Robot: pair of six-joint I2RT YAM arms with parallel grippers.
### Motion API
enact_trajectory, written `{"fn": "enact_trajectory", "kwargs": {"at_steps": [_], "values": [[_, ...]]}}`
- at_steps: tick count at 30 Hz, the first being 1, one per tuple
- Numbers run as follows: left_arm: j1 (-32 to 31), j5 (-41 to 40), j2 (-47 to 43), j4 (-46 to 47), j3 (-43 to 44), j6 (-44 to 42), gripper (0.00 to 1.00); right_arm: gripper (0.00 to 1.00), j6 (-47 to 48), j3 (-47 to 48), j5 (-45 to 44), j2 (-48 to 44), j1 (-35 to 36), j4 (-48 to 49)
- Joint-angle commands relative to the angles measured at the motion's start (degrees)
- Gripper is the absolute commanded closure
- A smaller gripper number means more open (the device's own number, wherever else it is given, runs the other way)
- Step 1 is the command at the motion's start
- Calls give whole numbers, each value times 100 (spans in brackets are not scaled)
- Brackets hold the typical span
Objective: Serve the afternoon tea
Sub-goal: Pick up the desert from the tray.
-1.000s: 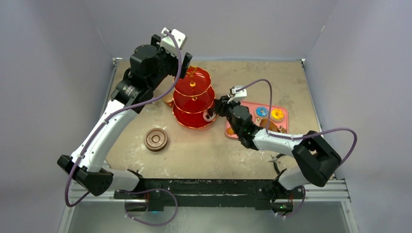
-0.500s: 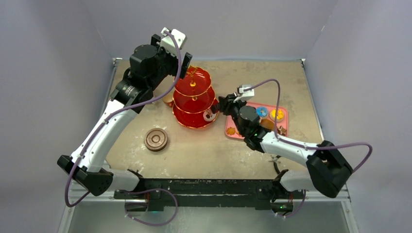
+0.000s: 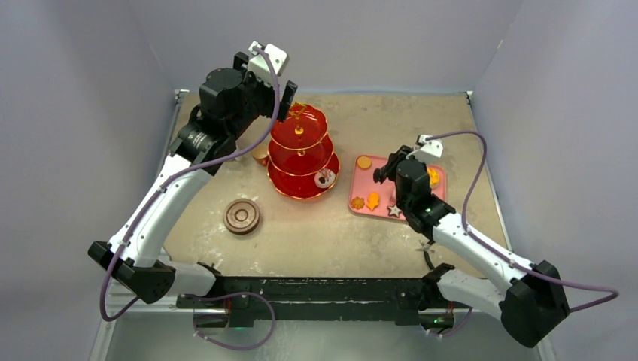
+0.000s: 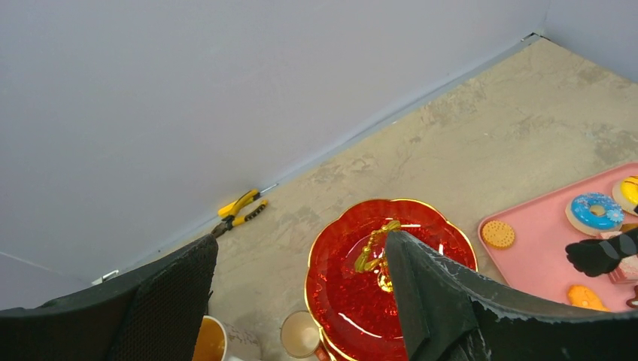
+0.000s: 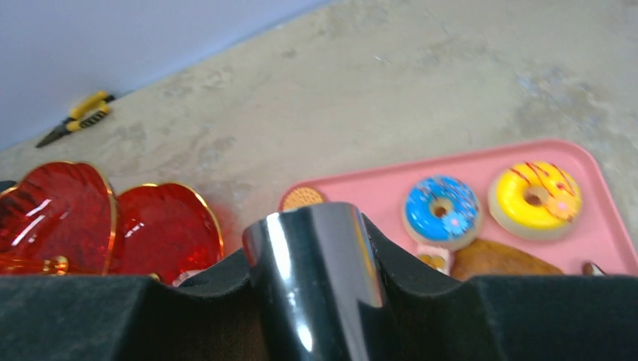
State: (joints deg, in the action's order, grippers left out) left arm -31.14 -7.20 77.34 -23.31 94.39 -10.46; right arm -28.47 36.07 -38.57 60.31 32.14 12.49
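The red three-tier stand [image 3: 299,154] stands at the table's middle back, with a small pastry [image 3: 325,178] on its bottom tier. My left gripper [image 3: 284,96] hovers open above the stand's top tier [image 4: 376,263]; its right finger [image 4: 432,297] is next to the gold handle [image 4: 370,252]. The white mug of amber tea [image 4: 209,342] and the copper cup [image 4: 301,335] stand left of the stand. My right gripper [image 3: 387,167] is shut on the black tongs [image 5: 316,278] over the pink tray. The brown saucers [image 3: 241,216] are stacked at front left.
The pink tray [image 3: 406,197] right of the stand holds a blue donut [image 5: 442,209], a yellow donut [image 5: 536,197], a round biscuit [image 5: 302,198] and other small pastries. Yellow-handled pliers [image 4: 241,207] lie by the back wall.
My right gripper with the tongs has drawn back from the stand's bottom tier to above the pink tray; the pastry stays on the tier. The left arm has not moved.
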Motion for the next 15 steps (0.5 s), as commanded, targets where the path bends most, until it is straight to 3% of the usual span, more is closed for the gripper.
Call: {"fn": "enact_trajectory", "kwargs": {"at_steps": [1, 15], "values": [[40, 122, -44, 64, 245, 99, 19, 64, -749, 115, -672, -382, 4, -1369], [43, 162, -43, 61, 218, 136, 19, 66, -903, 55, -1334, -687, 10, -1935]]}}
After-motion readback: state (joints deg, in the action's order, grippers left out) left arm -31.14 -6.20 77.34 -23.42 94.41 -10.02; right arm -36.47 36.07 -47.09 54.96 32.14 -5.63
